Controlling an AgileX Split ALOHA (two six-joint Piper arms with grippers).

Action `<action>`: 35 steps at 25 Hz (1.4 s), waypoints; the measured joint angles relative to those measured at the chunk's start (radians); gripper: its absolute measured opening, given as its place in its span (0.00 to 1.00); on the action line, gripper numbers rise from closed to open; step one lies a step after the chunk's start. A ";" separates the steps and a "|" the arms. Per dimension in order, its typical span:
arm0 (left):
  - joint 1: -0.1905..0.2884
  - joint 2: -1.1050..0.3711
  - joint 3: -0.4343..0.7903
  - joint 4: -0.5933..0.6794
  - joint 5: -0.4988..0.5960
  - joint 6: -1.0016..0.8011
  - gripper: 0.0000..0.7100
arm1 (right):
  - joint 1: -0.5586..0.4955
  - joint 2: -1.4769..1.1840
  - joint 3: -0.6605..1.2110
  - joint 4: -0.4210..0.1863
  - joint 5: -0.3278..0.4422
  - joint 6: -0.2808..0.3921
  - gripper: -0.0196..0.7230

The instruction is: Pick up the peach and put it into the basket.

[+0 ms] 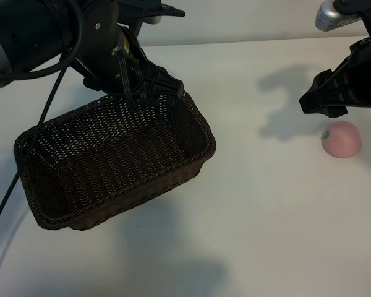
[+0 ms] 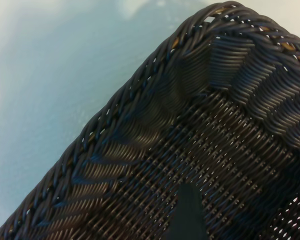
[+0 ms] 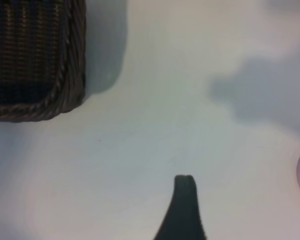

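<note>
Left gripper (image 1: 149, 86) is hovering open over the basket (image 1: 191, 162). Right gripper (image 1: 324, 99) is hanging open beside the peach (image 1: 341, 139) on the worktop (image 1: 272, 210); off-centre closing risks rolling the peach away.

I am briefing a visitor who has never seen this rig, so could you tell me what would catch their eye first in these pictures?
The dark woven basket dominates the left half of the white table, and it is empty. The left gripper hangs open over its far rim. At the right edge the pale-pink peach lies alone on the table, with the right gripper open just above and beside it, not touching.
</note>
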 joint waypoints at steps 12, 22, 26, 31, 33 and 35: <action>0.000 0.000 0.000 0.022 0.047 -0.035 0.83 | 0.000 0.000 0.000 0.000 0.000 0.000 0.82; 0.029 -0.096 0.009 0.196 0.216 -0.169 0.83 | 0.000 0.000 0.000 0.002 0.000 0.000 0.82; 0.120 -0.209 0.135 0.190 0.203 -0.176 0.83 | 0.000 0.000 0.000 0.006 0.000 0.000 0.82; 0.267 -0.419 0.365 0.119 0.122 -0.183 0.83 | 0.000 0.000 0.000 0.026 0.000 0.000 0.82; 0.304 -0.483 0.441 0.068 0.071 -0.201 0.83 | 0.000 0.000 0.000 0.028 0.000 0.000 0.82; 0.322 -0.521 0.486 0.041 0.028 -0.234 0.83 | 0.000 0.000 0.000 0.028 0.000 0.000 0.82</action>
